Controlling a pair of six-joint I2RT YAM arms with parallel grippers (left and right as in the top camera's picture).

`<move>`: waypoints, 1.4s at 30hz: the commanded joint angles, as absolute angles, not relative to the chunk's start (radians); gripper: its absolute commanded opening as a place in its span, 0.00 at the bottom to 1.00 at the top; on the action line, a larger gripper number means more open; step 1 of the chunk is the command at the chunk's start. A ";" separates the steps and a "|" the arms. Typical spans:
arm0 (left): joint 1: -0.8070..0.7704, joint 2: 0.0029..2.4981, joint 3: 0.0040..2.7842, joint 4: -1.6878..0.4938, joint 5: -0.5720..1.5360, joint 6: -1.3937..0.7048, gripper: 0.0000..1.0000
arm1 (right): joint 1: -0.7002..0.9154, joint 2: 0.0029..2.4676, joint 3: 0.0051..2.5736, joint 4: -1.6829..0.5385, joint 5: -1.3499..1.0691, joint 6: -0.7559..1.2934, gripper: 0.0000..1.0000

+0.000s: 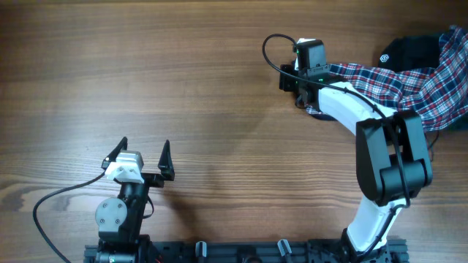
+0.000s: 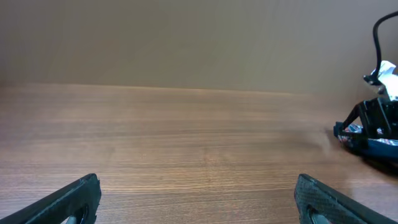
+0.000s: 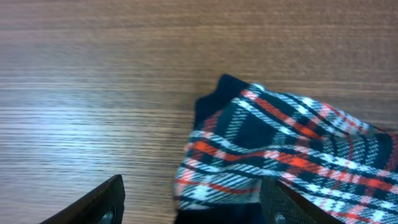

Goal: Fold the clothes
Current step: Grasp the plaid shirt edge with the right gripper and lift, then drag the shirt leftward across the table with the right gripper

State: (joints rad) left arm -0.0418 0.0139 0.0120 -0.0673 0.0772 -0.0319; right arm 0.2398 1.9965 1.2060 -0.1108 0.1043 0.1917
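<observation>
Plaid shirt point(image 3: 292, 162) corner lies on the wooden table point(image 3: 93, 74) before the spread tool point(image 3: 193, 202)

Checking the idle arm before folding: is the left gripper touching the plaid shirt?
Apart. Overhead view shows the left gripper, jaws open, separated by bare table from the plaid shirt at the right.

The table point(image 1: 183, 88) is brown wood with the grain running left to right, and most of its top is bare board. At its far right corner a red, navy and white plaid shirt point(image 1: 439, 88) lies crumpled on the wood, one rumpled end reaching left toward the middle of the table and showing a dark navy edge where it meets the board. Touching it on the far side, and partly under it, lies a black garment point(image 1: 413, 51) with a small white logo point(image 1: 385, 57) facing up.
</observation>
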 commanded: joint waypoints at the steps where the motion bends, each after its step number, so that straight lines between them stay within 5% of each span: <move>1: -0.034 0.007 0.006 -0.068 0.089 -0.035 1.00 | 0.245 2.034 1.214 -0.095 0.186 0.182 0.71; 9: -0.034 0.007 0.006 -0.068 0.089 -0.035 1.00 | 0.245 2.096 1.214 -0.072 0.189 0.157 0.64; 14: -0.034 0.007 0.006 -0.068 0.089 -0.035 1.00 | 0.245 2.101 1.214 -0.067 0.261 0.156 0.17; 17: -0.034 0.007 0.006 -0.068 0.089 -0.035 1.00 | 0.245 2.101 1.214 -0.068 0.262 0.157 0.06; 30: -0.034 0.007 0.006 -0.068 0.089 -0.035 1.00 | 0.402 2.014 1.629 -0.307 0.059 0.129 0.04; 42: -0.034 0.007 0.006 -0.068 0.089 -0.035 1.00 | 0.598 2.005 1.734 -0.273 -0.083 0.239 0.04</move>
State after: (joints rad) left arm -0.0418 0.0139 0.0120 -0.0673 0.0772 -0.0322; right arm 0.5301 2.0415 1.6897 -0.2874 -0.0265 0.2207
